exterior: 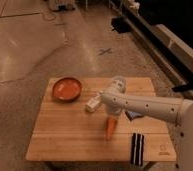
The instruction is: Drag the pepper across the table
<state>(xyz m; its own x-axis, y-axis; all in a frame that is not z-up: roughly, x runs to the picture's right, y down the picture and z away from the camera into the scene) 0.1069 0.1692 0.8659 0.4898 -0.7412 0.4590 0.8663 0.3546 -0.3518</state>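
Observation:
The pepper (110,129) is an orange, elongated shape lying on the wooden table (65,135), a little right of the middle. My gripper (111,118) points down at the end of the white arm (145,106), which reaches in from the right. It sits right at the pepper's far end and seems to touch it. The arm hides the gripper's upper part.
A red-orange bowl (66,89) stands at the table's far left. A small white object (93,104) lies just left of the gripper. A white cylinder (119,82) stands behind the arm, and a blue item (133,115) shows under it. A black striped object (136,148) lies near the front right edge.

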